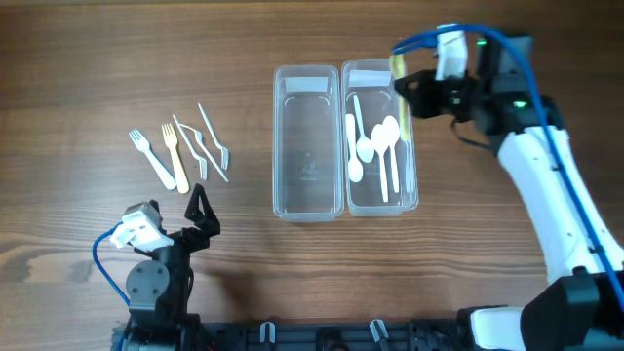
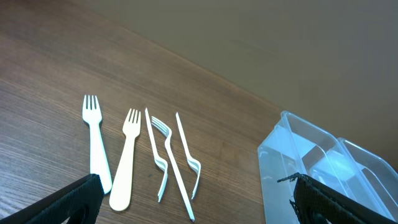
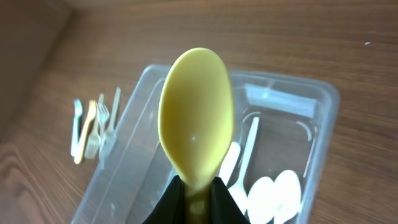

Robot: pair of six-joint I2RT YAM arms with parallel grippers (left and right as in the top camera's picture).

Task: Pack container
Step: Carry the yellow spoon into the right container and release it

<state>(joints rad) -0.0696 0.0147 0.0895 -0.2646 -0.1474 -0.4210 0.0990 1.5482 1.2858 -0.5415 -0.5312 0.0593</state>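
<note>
Nearest the robot's base, the left tool (image 1: 201, 211) hovers low over the wooden worktop (image 1: 78, 78), its two fingers spread wide with nothing between them. In the left wrist view the dark fingertips (image 2: 78, 199) sit at the bottom corners of the picture, well apart.

Just beyond it lie the forks (image 1: 180, 151) in a loose row on the worktop. A white fork (image 2: 93, 146) is leftmost, with a cream fork (image 2: 126, 162) beside it. To their right are thinner pale ones lying on edge, close together and partly crossing.

To the right of the forks, two clear boxes stand side by side, long walls touching. The left box (image 1: 283, 146) is nearer the forks. The right box (image 1: 413, 185) holds several white spoons (image 1: 375, 146) lying lengthwise, bowls mostly toward the middle.

Farthest out, the right tool (image 1: 408, 83) hangs over the far end of the right box, near its outer corner. Its fingers (image 3: 221, 202) are narrowly clamped on the handle of the yellow spoon (image 3: 196, 124). The spoon's bowl points away from the tool, and it is held in the air above the boxes, touching neither.
</note>
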